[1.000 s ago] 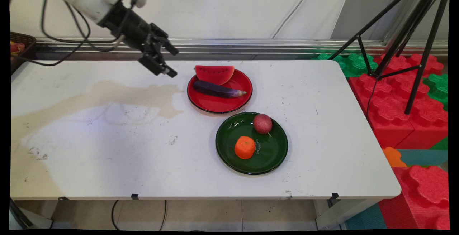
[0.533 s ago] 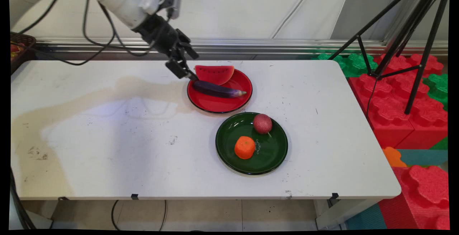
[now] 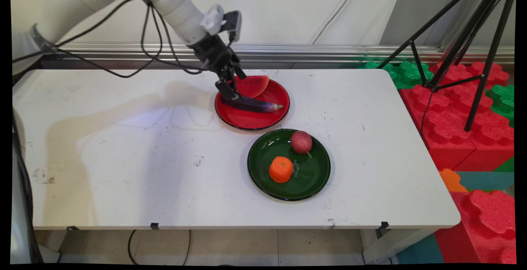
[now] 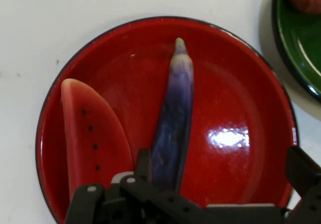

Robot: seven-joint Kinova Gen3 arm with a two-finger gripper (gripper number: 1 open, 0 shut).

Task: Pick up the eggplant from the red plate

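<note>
Centrally, the black two-finger gripper [image 3: 232, 91] hangs low over the left part of the red plate [image 3: 263, 119], its fingers spread apart and holding nothing. One finger [image 3: 227, 90] stands at the dark end of the purple eggplant [image 3: 255, 105]; whether it touches the eggplant cannot be told. In the hand view, the eggplant [image 4: 173, 128] runs up from between the black linkage toward its pale tip, with one finger [image 4: 303, 171] well off to its right over the plate's rim [image 4: 288, 118].

The eggplant lies lengthwise across the red plate. A watermelon slice [image 3: 253, 84] rests on the far part of the same plate, beside the eggplant; in the hand view the slice [image 4: 93, 141] lies left of the eggplant, apart from it.

Nearer the camera, just beside the red plate, sits a green plate [image 3: 315, 177] carrying a dark red round fruit [image 3: 301, 142] and an orange [image 3: 281, 169], the two apart from each other. Both plates rest on the white tabletop [image 3: 144, 171]. Black cables [image 3: 123, 70] hang from the arm above the tabletop's far left.
</note>
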